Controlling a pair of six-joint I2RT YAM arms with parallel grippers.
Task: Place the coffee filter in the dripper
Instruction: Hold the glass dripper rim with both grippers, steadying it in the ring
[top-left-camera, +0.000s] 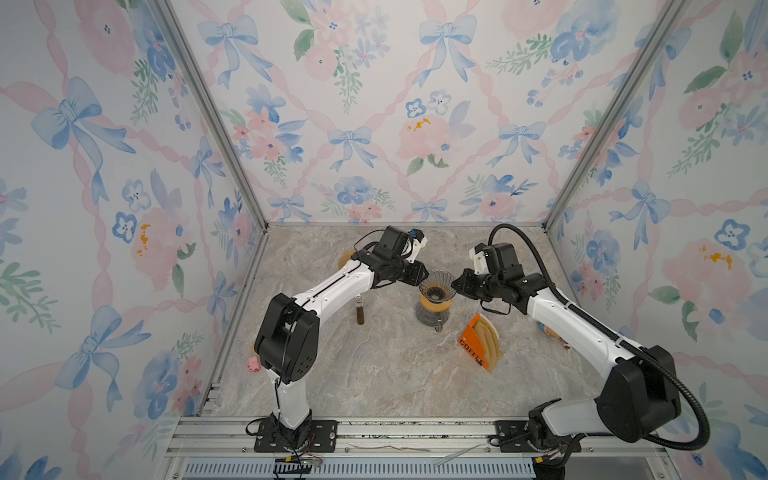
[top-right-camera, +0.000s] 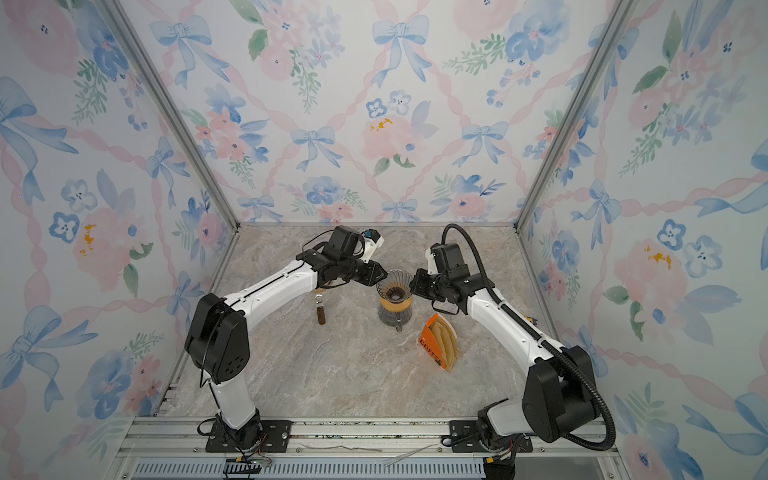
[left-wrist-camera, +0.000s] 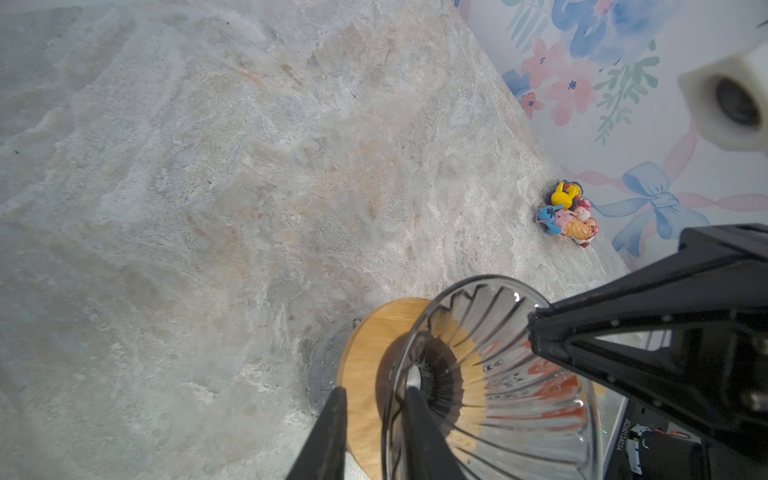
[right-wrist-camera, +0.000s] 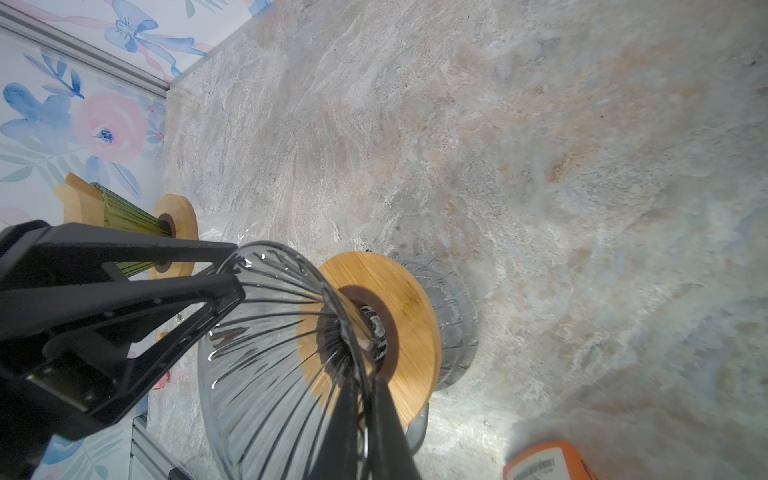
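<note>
Tabletop (top-left-camera: 374, 365) with a grey and beige marble pattern, walled on three sides by wallpaper of blue bows and pink flowers. At its middle, in both top views, a clear ribbed glass dripper (top-left-camera: 436, 284) sits upright on a round wooden collar (top-left-camera: 428, 306) over a glass carafe (top-left-camera: 432, 319). Two robot arms meet at its rim from opposite sides. The left gripper (left-wrist-camera: 374, 392) straddles the rim, one finger inside the cone and one outside. Its jaws stand apart, with a strip of wood showing between the outer finger and the glass, so it is released rather than pinching. The right gripper (right-wrist-camera: 365, 384) is clenched on the opposite side of the rim, its two fingers nearly together with the thin glass wall between them. The coffee filters (top-left-camera: 490, 338), tan paper fans, stand in an orange box (top-left-camera: 469, 347) on the table to the right of the carafe, near it but not touching. The box's side reads "COFFEE" in black capitals. A white barcode sticker (right-wrist-camera: 534, 465) on it shows in the right wrist view, too blurred to read. A small brown bottle (top-left-camera: 360, 311) stands left of the carafe. A cluster of small colourful toy figures (left-wrist-camera: 567, 214) sits at the table's edge by the wall.
</note>
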